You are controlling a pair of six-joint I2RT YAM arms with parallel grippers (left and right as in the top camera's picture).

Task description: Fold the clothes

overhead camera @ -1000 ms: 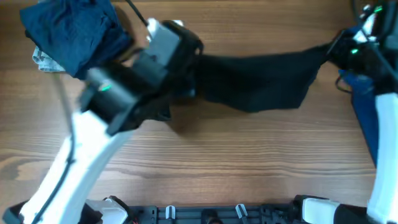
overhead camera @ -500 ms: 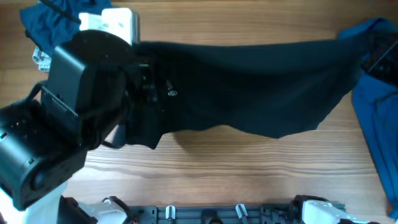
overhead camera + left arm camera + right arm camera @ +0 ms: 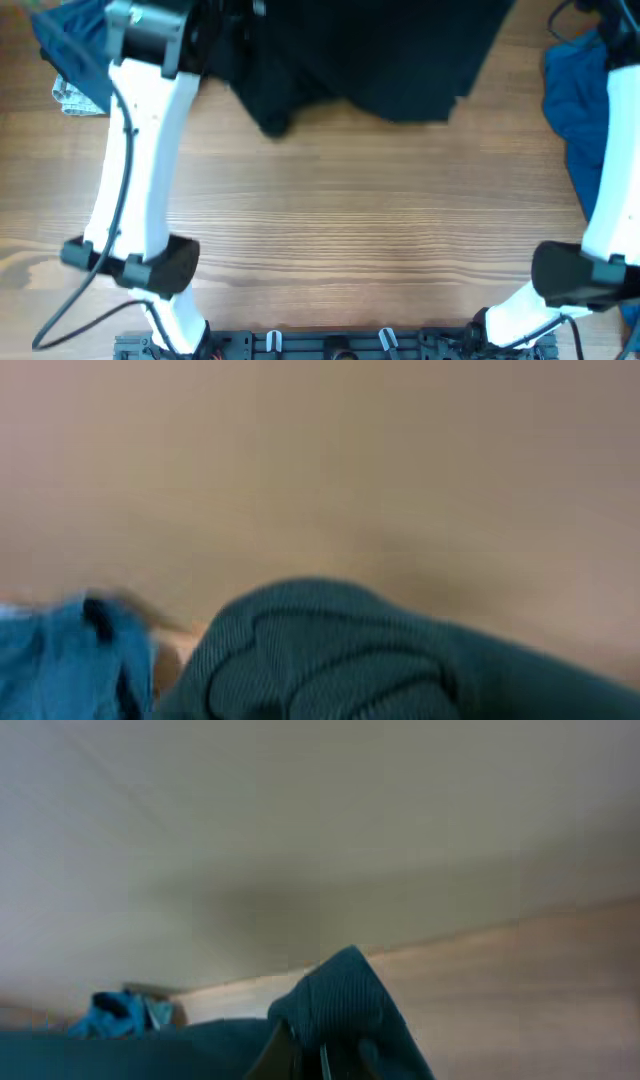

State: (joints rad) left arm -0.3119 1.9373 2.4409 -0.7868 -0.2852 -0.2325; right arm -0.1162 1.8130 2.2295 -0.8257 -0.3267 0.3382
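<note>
Over the last second I've had both arms carry the black shirt (image 3: pixel 380 60) up and away from me. It is still a wide sheet, now hanging higher over the far side of the wooden table (image 3: pixel 330 230), which I take as spreading it before any fold. The left gripper (image 3: pixel 215 22) and right gripper (image 3: pixel 305 1055) are each pinched tight on a top corner. The cloth is limp, matte and finely ribbed, sagging in soft curves.
</note>
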